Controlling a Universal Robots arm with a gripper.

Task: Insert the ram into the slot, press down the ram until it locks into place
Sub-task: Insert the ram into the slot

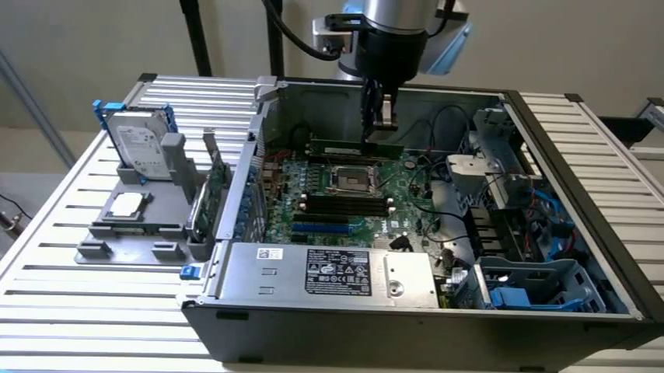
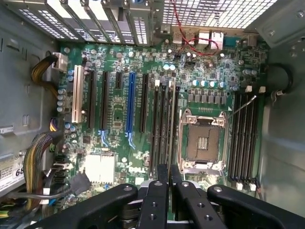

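My gripper (image 1: 380,116) hangs inside the open computer case, shut on the ram (image 1: 356,148), a thin green stick held level and lengthwise above the motherboard (image 1: 400,214). The ram is up in the air and sits in no slot. Below it lie the silver CPU socket (image 1: 347,179) and a bank of parallel black memory slots (image 1: 343,204). In the wrist view the black fingers (image 2: 161,191) stand close together over the slots (image 2: 164,124) beside the CPU socket (image 2: 202,140). A second bank of slots (image 2: 243,138) lies on the socket's other side.
The case walls (image 1: 581,202) ring the board. A drive cage (image 1: 498,167) and cables crowd the exterior view's right, and a metal power-supply cover (image 1: 322,268) lies in front. Outside, at the exterior view's left, stand a hard drive (image 1: 140,148), a grey fixture (image 1: 130,225) and an expansion card (image 1: 214,194).
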